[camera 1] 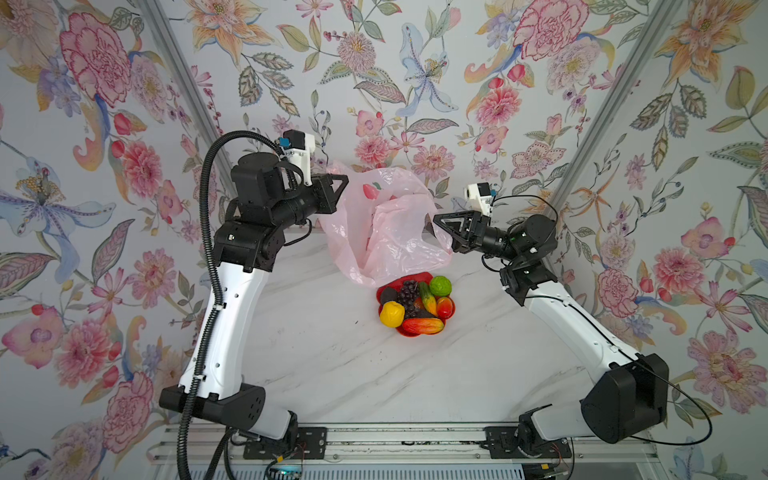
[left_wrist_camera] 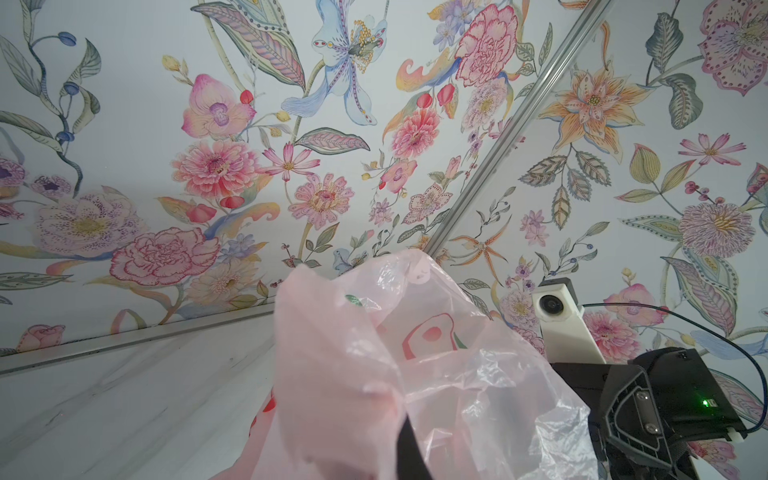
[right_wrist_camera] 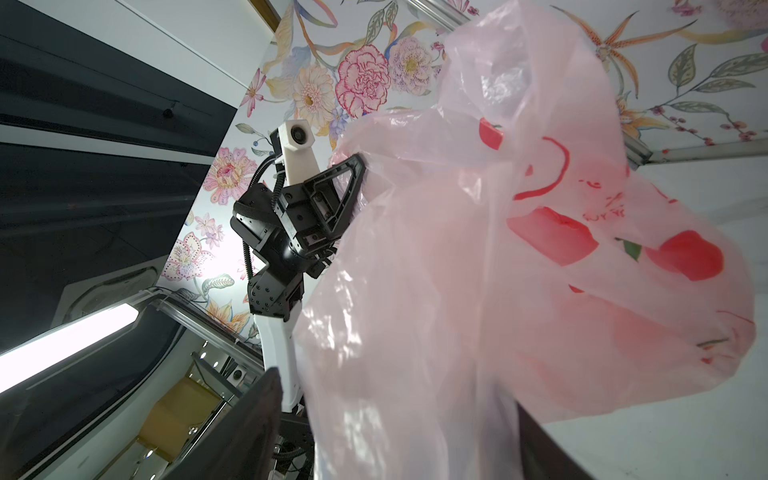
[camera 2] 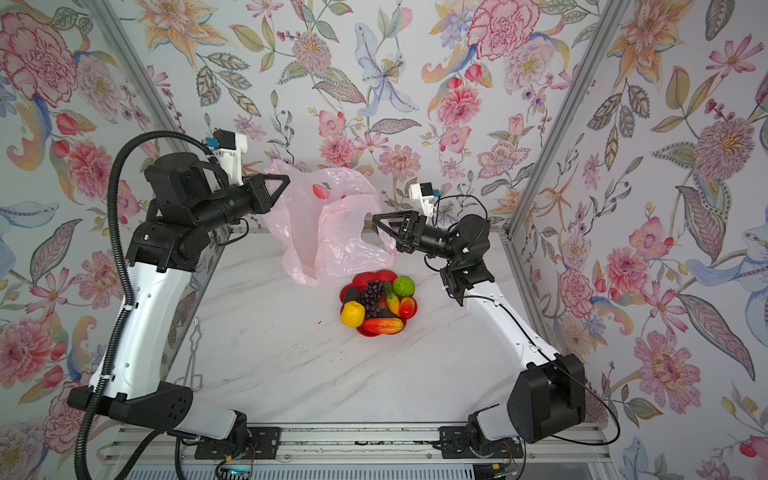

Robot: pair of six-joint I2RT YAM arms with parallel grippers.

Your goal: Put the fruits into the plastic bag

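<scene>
Behind the fruits (camera 1: 415, 305), left gripper (camera 1: 344, 182) pinches the plastic bag (camera 1: 386, 232)

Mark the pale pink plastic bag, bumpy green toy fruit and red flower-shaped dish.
Pale pink plastic bag (camera 1: 386, 237): in a top view, crumpled middle.
Bumpy green toy fruit (camera 1: 440, 286): in a top view, its top.
Red flower-shaped dish (camera 1: 417, 279): in a top view, bare far rim.
</scene>
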